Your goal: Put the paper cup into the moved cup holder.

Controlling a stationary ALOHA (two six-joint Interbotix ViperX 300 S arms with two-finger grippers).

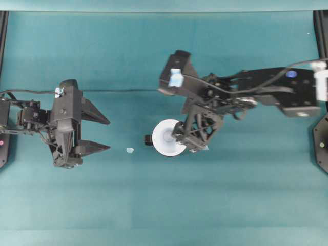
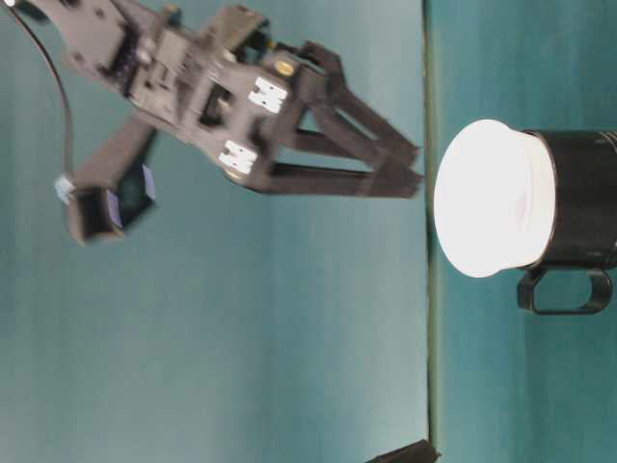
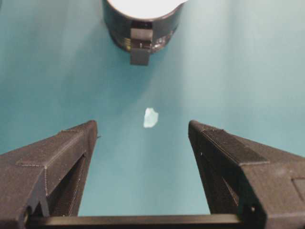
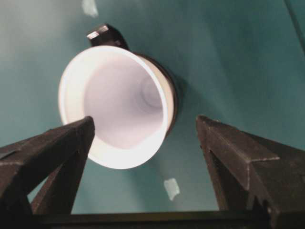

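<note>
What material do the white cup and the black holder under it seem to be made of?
Paper cup: apparently thin matte paper, with a rolled rim and smooth white inside. Cup holder: glossy black, perhaps glazed ceramic or plastic; it shows highlights and a moulded handle, but the material stays uncertain.

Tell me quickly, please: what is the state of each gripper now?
Left gripper: open, holding nothing, apart from the cups.
Right gripper: open, holding nothing; the paper cup sits in the cup holder.

Smooth matt white paper cup [image 4: 119, 107], glossy black holder [image 2: 583, 198] with ribbed base, matt teal tabletop [image 1: 164, 205], matt black plastic end effectors, finely ridged fingers [image 3: 228, 162]
</note>
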